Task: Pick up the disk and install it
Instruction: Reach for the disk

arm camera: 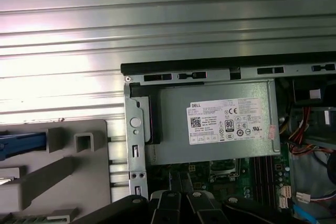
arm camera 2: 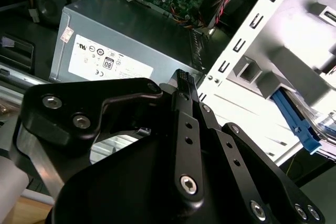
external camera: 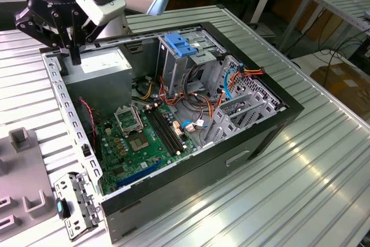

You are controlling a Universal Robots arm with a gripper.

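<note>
My gripper point(external camera: 75, 56) hangs over the far corner of the open computer case point(external camera: 254, 137), on the exterior view's left, just above the grey power-supply box point(external camera: 98, 65). Its black fingers are pressed together with nothing between them; the gripper point(arm camera 2: 182, 78) appears the same way in the second wrist view. The disk's label and metal body are out of view. A blue plastic rail point(arm camera: 21, 142) lies on the grey fixture point(arm camera: 79, 182) beside the case, also seen as a blue rail point(arm camera 2: 296, 124) in the second wrist view. I cannot tell whether it belongs to the disk.
Inside the case are the green motherboard point(external camera: 141, 137), loose cables, and a tall metal drive cage point(external camera: 176, 65) topped by a blue bracket point(external camera: 180, 44). A metal bracket point(external camera: 74, 206) lies by the case's near corner. The ribbed metal table point(external camera: 324, 177) stretches around the case.
</note>
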